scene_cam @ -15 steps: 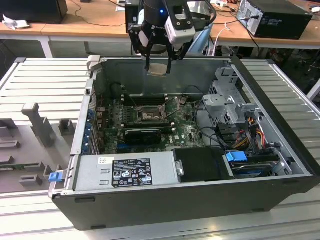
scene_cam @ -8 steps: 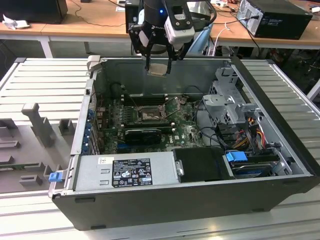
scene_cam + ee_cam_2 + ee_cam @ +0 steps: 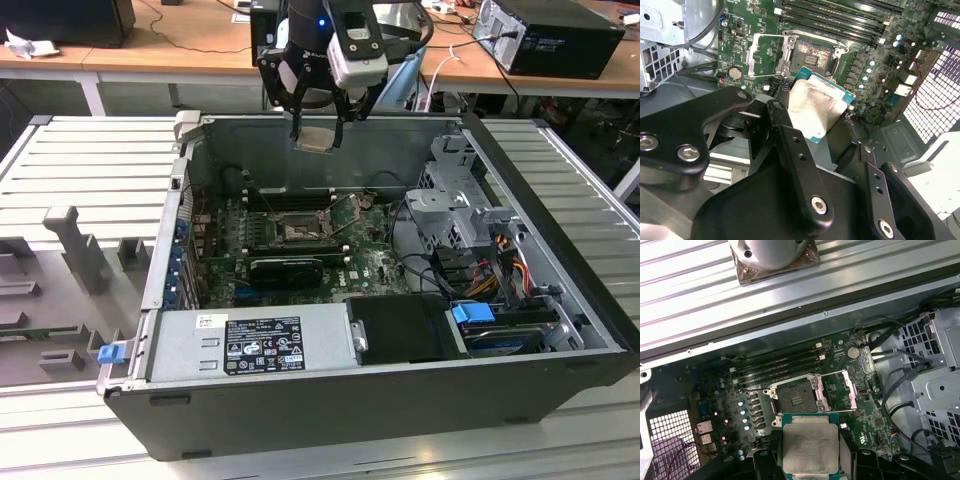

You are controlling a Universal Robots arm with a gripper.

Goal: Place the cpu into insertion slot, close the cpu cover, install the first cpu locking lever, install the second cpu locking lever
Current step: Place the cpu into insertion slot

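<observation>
Field notes: progress check.

- The gripper (image 3: 318, 134) hangs above the open computer case (image 3: 400, 395), high over the insertion slot (image 3: 297, 229) and a little toward the case's back wall from it.
- Claw: closed part-way, to the width of the cpu (image 3: 318, 140), pinching it by two opposite edges. The chip sits flat between the fingers (image 3: 790, 145), pale metal face toward the wrist cameras. In both wrist views we see the cpu (image 3: 810, 450) well clear of the board, touching nothing but the claw.
- In the first wrist view the insertion slot (image 3: 792, 398) lies bare: dark centre exposed, nothing seated in it.
- The cpu cover (image 3: 838, 390) is swung open, lying just beside the insertion slot on its hinge side. In the second wrist view the cover (image 3: 767, 55) likewise sits next to the slot (image 3: 812, 55), not over it.
- The locking levers are too thin for us to trace with confidence. With the cover open, we judge neither is latched.
- The long black RAM slots (image 3: 775, 365) run just beyond the insertion slot on the motherboard (image 3: 865, 417).

Tally, as we judge it: the chip is picked up and carried over the case. Placing it, closing the cover and setting both levers are not yet done, so none of the four named steps is complete.
</observation>
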